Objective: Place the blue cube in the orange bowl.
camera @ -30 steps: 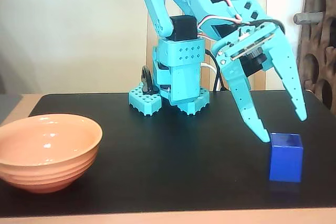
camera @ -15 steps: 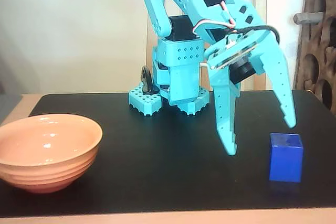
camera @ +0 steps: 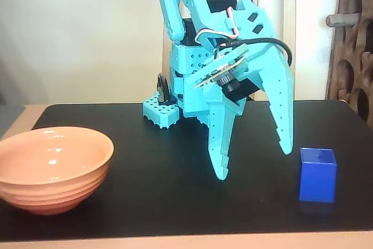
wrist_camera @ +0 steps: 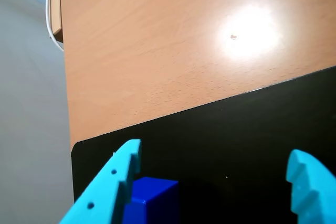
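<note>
Fixed view: a turquoise robot arm (camera: 201, 45) stands at the back of a black mat (camera: 163, 185) that covers most of a wooden table (camera: 175, 242). Its pincer (camera: 253, 161) hangs point-down over the mat with its two fingers spread wide, holding nothing. The left finger (camera: 220, 144) reaches lower than the right finger (camera: 282, 115), and neither tip touches the mat. The blue cube (camera: 317, 174) sits on the mat at the right of the picture, just right of the right fingertip and outside the gap between the fingers, clear of both. The orange bowl (camera: 52, 167) rests upright at the left edge of the picture, well apart from the cube and from the pincer, its ridged outside facing the camera and its inside showing only glossy highlights. Behind the table are a pale wall and, at far right, a dark lattice panel (camera: 352, 56).

Wrist view: the camera looks out past the spread pincer (wrist_camera: 215, 187), with one turquoise finger (wrist_camera: 113, 187) at lower left and the tip of the other (wrist_camera: 310, 187) at lower right. The blue cube (wrist_camera: 152, 200) shows at the bottom edge, right beside the lower-left finger and partly hidden by it; whether they touch cannot be told. Beyond the black mat (wrist_camera: 236, 145) lies bare light wood of the table (wrist_camera: 173, 45), with a bright glare spot, and a grey floor (wrist_camera: 29, 103) runs along the left side.
</note>
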{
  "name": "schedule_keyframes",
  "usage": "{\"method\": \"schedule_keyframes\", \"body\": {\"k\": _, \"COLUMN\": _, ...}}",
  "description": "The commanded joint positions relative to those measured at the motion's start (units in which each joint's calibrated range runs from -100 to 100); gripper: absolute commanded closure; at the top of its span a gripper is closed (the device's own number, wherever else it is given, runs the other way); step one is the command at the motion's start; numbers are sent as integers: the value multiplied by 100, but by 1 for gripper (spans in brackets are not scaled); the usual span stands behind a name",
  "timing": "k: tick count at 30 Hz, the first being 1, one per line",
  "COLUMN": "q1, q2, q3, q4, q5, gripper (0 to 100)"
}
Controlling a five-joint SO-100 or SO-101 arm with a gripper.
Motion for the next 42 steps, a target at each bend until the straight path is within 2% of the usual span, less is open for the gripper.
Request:
{"method": "schedule_keyframes", "body": {"k": 1, "q1": -284, "q2": -272, "q3": -110, "q4": -224, "q5": -74, "gripper": 68}}
{"method": "schedule_keyframes", "body": {"k": 7, "q1": -1267, "q2": -187, "q3": -73, "q4": -224, "q5": -74, "gripper": 68}}
{"method": "schedule_keyframes", "body": {"k": 17, "q1": -2069, "q2": -170, "q3": -37, "q4": -224, "q5": -74, "gripper": 68}}
{"method": "schedule_keyframes", "body": {"k": 25, "q1": -2109, "q2": 137, "q3": -37, "q4": -233, "q5": -111, "gripper": 68}}
{"method": "schedule_keyframes", "body": {"k": 32, "q1": -1658, "q2": 273, "q3": -19, "q4": -233, "q5": -111, "gripper": 68}}
{"method": "schedule_keyframes", "body": {"k": 42, "q1": -1538, "q2": 733, "q3": -19, "q4": -241, "q5": -116, "gripper": 68}}
